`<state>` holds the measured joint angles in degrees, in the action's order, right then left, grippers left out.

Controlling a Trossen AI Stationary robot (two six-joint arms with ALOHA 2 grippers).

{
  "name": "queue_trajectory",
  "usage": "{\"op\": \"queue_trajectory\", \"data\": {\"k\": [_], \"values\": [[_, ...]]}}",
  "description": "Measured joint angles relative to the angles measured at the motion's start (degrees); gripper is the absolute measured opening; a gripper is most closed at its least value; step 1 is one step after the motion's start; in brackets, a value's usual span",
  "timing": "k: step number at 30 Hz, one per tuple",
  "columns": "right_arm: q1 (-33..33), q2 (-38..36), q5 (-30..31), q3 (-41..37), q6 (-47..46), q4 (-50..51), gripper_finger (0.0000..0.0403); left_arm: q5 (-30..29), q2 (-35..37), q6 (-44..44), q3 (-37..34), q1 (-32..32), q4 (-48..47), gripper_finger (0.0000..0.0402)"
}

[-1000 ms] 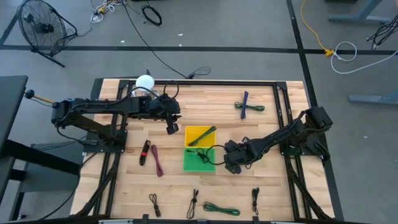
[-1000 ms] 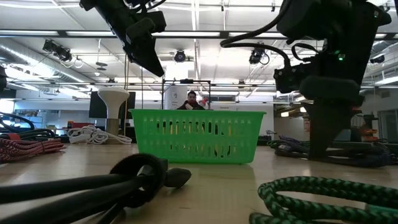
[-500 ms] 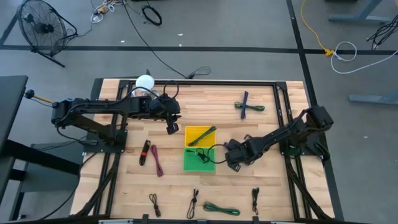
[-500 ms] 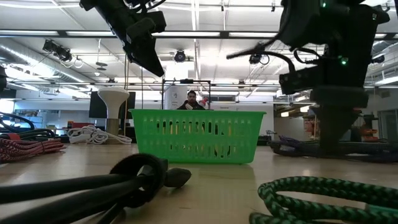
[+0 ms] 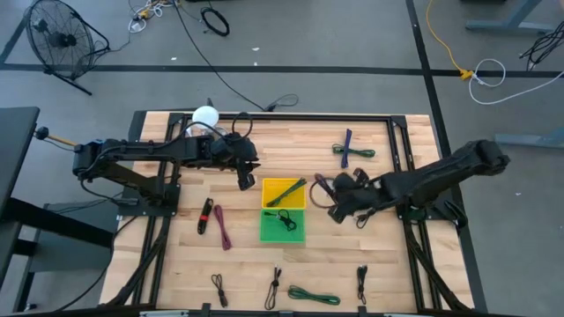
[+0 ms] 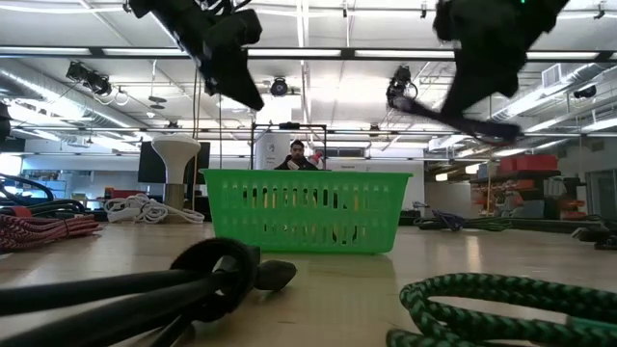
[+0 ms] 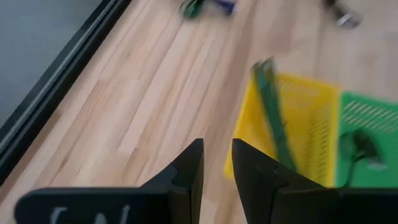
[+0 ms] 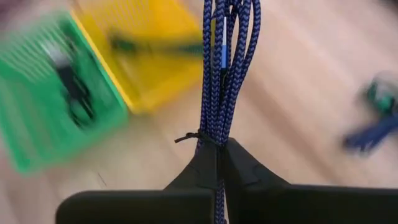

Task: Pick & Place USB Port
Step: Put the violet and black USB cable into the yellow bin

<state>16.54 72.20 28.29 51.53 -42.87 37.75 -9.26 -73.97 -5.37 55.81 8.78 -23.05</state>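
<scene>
- The blue braided cable bundle (image 8: 225, 68) hangs from the right gripper (image 8: 217, 155), whose fingers are clamped on it at its tie; seen from above, it is lifted over the table at about 3 o'clock from the yellow basket (image 5: 282, 192).
- The step in hand looks like the carry: the bundle is picked and off the wood, not yet placed.
- Next, I judge, the right arm must bring the bundle to the left gripper, which takes it, then let go.
- The left gripper (image 5: 244, 179) waits at 9 o'clock of the yellow basket, fingers nearly together, holding nothing.
- The right wrist view shows the clamped grip; the low view shows the bundle up and to the right of the green basket (image 6: 305, 210).
</scene>
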Motion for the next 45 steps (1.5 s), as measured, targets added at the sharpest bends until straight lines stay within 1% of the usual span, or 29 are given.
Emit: {"op": "queue_trajectory", "data": {"k": [4,8,12,15,18,21,25,30,36,42,45], "values": [[0.0,-5.5,1.9,0.0,8.1,-8.2,0.0000,5.2,0.0,0.5,0.0,0.0,6.0,0.0087],[0.0,-8.5,3.2,0.0,17.9,-19.2,0.0000,8.4,0.0,1.6,0.0,0.0,11.2,0.0087],[-0.1,-9.1,4.6,0.0,27.3,-30.5,0.0000,11.8,0.0,3.0,0.0,0.0,16.5,0.0087],[-0.4,-8.6,3.9,0.1,33.1,-38.0,0.0000,16.8,0.0,3.6,0.0,0.0,23.5,0.0087],[-0.5,-8.5,3.7,0.1,36.9,-42.7,0.0000,21.2,0.0,4.2,0.0,0.0,31.5,0.0087],[-0.5,-8.5,3.7,0.1,39.4,-46.7,0.0000,23.9,0.0,4.5,0.0,0.0,38.5,0.0087],[-0.7,-7.5,2.8,0.1,43.6,-53.6,0.0000,24.6,0.0,3.6,0.0,0.0,42.6,0.0087],[-2.6,-4.8,-2.2,0.1,46.7,-61.8,0.0000,24.6,0.0,3.2,0.0,0.0,42.9,0.0087],[-7.0,-1.9,-7.4,0.1,45.4,-63.1,0.0000,24.6,0.0,3.1,0.0,-0.7,43.1,0.0087],[-9.8,1.5,-12.4,0.1,44.9,-68.7,0.0000,24.6,0.0,3.7,0.0,-1.8,43.1,0.0087],[-10.7,2.9,-14.3,0.1,44.2,-69.8,0.0000,24.2,0.0,3.7,0.0,-2.0,43.2,0.0087]]}}
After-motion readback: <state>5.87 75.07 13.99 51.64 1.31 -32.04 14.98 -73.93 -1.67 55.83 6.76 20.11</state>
